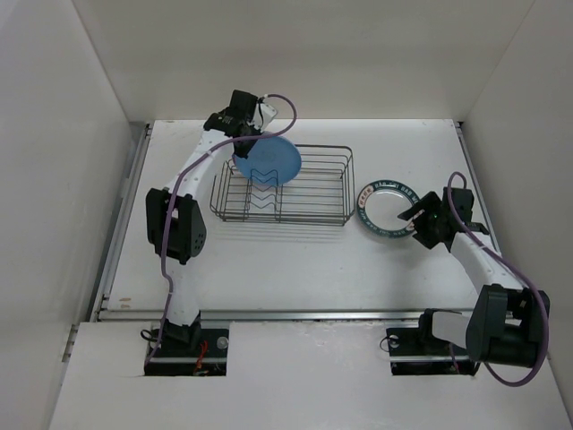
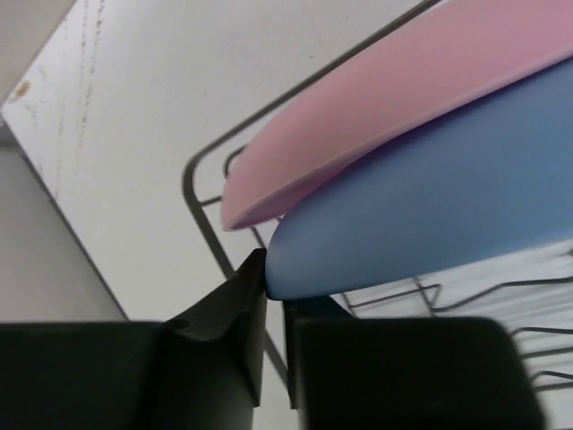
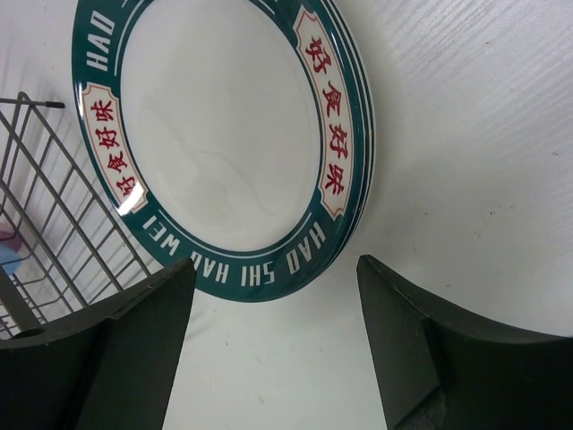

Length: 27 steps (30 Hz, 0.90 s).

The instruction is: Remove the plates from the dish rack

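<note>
The dark wire dish rack (image 1: 313, 193) stands mid-table. The blue plate (image 1: 267, 161) stands tilted at its left end. My left gripper (image 1: 243, 134) is at that plate's upper left rim. In the left wrist view the left gripper (image 2: 276, 287) is shut on the blue plate's (image 2: 430, 206) edge. The pink plate (image 2: 385, 107) stands just behind it, over the rack's wire (image 2: 192, 193). The teal lettered plate (image 1: 387, 208) lies flat on the table right of the rack. My right gripper (image 1: 421, 224) is open and empty at its near right edge, as the right wrist view (image 3: 273, 278) shows beside the plate (image 3: 219, 134). The grey-rimmed and orange-patterned plates do not show.
White walls close in the table on the left, back and right. The rack's right part (image 1: 322, 179) holds no plates. A corner of the rack (image 3: 54, 206) shows at the left of the right wrist view. The left arm's cable (image 1: 277, 112) loops above the rack.
</note>
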Each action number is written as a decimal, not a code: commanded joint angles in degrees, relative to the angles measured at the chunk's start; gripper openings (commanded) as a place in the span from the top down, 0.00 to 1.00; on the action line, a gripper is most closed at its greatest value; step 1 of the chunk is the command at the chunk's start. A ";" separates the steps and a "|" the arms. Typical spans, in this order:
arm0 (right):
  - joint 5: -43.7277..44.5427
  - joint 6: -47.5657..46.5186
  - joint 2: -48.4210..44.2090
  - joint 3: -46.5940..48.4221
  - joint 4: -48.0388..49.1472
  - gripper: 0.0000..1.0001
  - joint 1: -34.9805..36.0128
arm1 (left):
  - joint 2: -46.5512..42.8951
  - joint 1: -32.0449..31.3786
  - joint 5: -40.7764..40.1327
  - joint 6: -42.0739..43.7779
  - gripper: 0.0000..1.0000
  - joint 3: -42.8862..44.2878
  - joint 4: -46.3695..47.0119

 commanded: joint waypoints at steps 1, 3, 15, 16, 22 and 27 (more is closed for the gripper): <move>1.00 -1.42 -1.19 2.48 0.11 0.21 -0.14 | -1.33 -0.27 -2.38 -1.90 1.00 1.18 -0.34; 1.00 -1.42 -1.79 2.48 0.11 0.21 -0.14 | -1.33 -0.27 -3.02 -1.90 1.00 1.18 0.19; 1.00 -3.53 -3.65 3.00 -0.42 0.21 -0.14 | -11.60 2.02 7.09 -2.59 1.00 3.63 0.82; 1.00 -3.53 -3.65 3.70 -0.42 0.21 -0.14 | -11.61 2.02 7.09 -2.60 1.00 3.64 0.81; 1.00 -4.06 -3.65 4.23 -0.95 0.21 -0.14 | -12.76 2.02 5.87 -4.71 1.00 4.26 1.95; 1.53 -4.06 -4.17 4.23 -0.95 0.21 -0.14 | -11.71 2.02 1.56 -3.13 1.00 1.45 3.61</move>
